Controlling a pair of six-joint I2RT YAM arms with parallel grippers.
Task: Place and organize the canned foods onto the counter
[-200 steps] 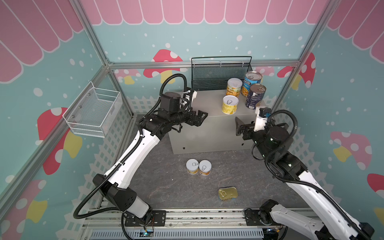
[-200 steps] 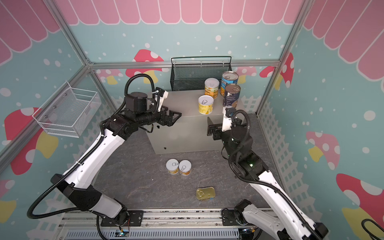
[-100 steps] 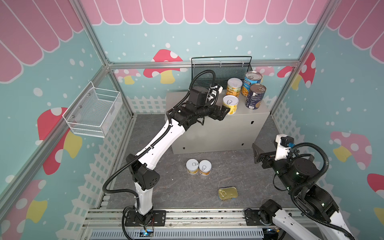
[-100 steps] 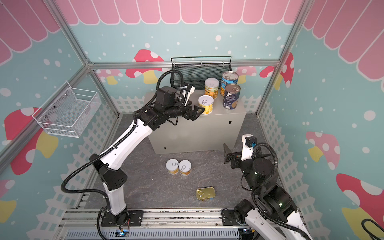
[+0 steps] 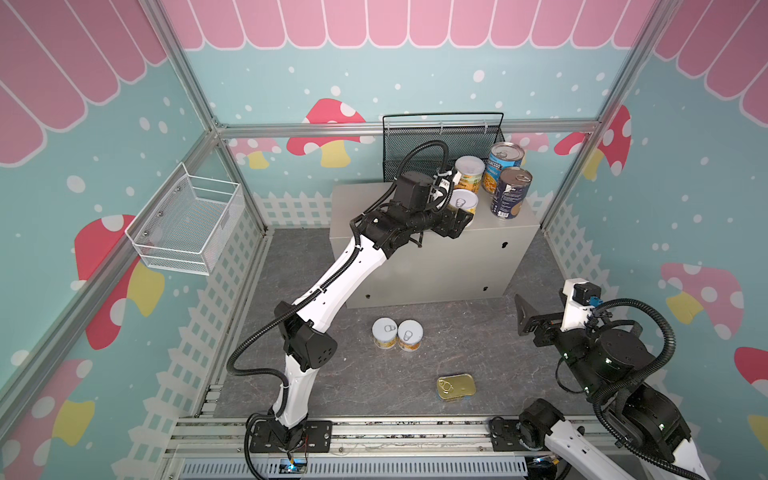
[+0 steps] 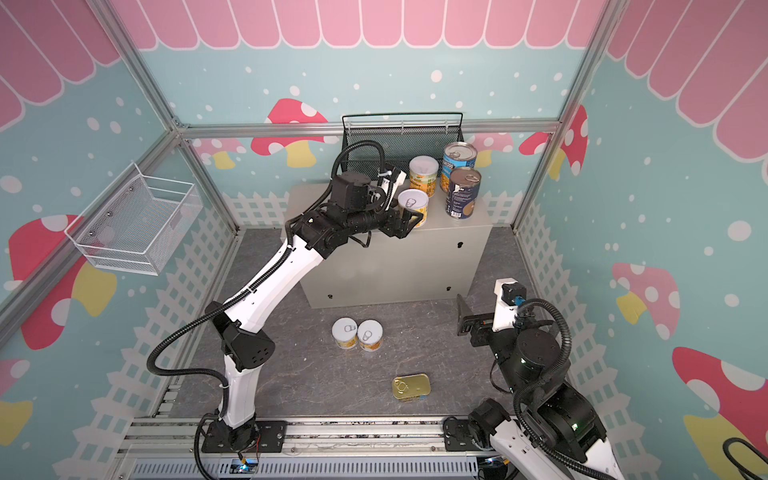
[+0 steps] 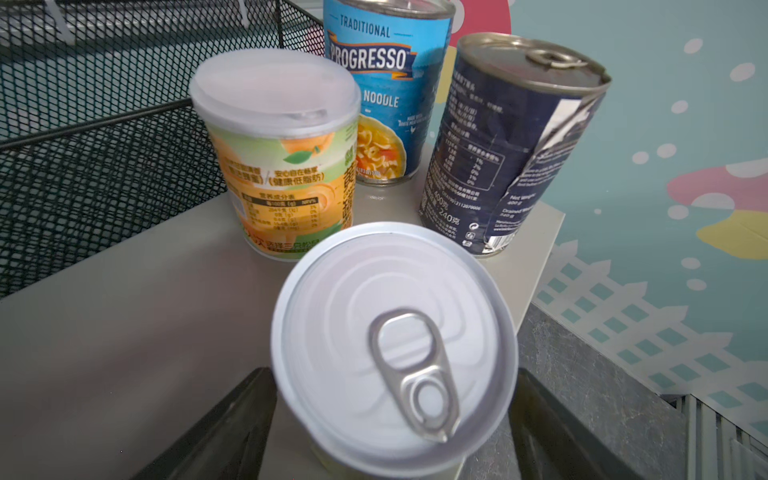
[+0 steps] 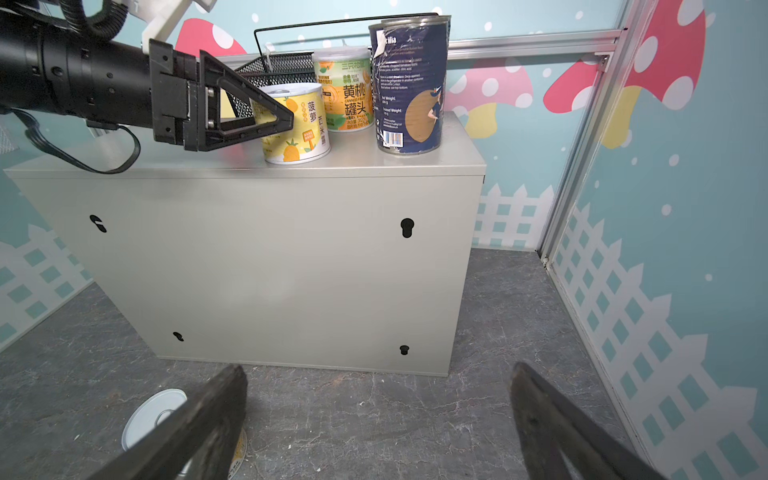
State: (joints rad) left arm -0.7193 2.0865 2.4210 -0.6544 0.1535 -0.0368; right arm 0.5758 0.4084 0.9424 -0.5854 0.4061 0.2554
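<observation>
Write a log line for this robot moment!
left gripper: around pineapple tin, grip unclear | right gripper: open, empty | counter: four tins | floor: two small tins, flat gold tin

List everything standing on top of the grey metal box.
Four upright tins: a pineapple tin, a peach tin behind it, a Progresso soup tin and a dark blue tin. Part of the box top lies under the left arm, so it cannot be checked.

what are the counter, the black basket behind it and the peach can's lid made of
Counter: likely painted sheet metal, matte beige-grey; crisp folded edges, punched keyholes. Black basket: coated wire mesh; see-through diamond weave. Peach can's lid: seemingly frosted translucent plastic; cloudy, soft-edged cap.
</observation>
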